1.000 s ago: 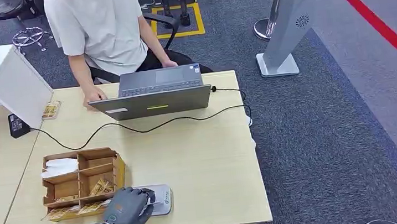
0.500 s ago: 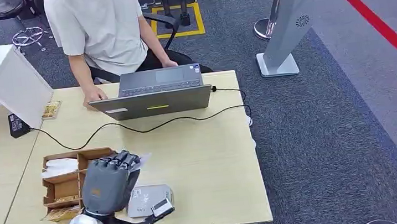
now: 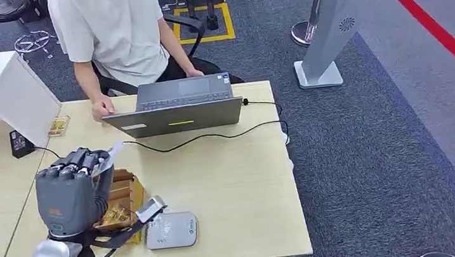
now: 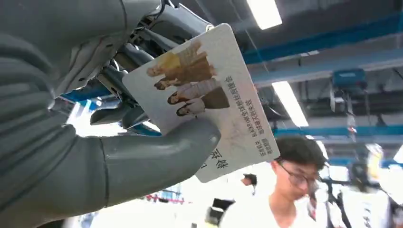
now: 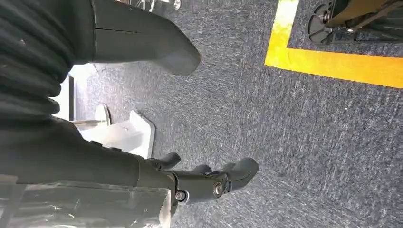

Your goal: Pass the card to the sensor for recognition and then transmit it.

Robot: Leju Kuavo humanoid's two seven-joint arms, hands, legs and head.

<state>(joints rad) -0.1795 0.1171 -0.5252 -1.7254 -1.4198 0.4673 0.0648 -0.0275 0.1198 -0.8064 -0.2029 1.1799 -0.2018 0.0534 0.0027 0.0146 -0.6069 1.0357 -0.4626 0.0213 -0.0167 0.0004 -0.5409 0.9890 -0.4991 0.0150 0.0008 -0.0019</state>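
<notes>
While the left hand [image 3: 71, 194] pinched a white printed card [image 4: 204, 97] above the desk [image 3: 229, 166], the right hand [image 5: 142, 118] hung loosely spread.

Left hand [image 3: 69, 195] raised above the wooden desk [image 3: 237, 185], back of hand to camera, fingers pinching a white card [image 3: 113, 154] at its top edge. Beneath it — a cardboard organizer box [image 3: 121, 200] with compartments. Grey card reader [image 3: 172, 230] lies flat just beside the box, apart from the hand. Open laptop [image 3: 175, 105] at the far edge; a person [image 3: 116, 32] seated behind it, one hand on the desk. Black cable [image 3: 207, 138] trails across.
</notes>
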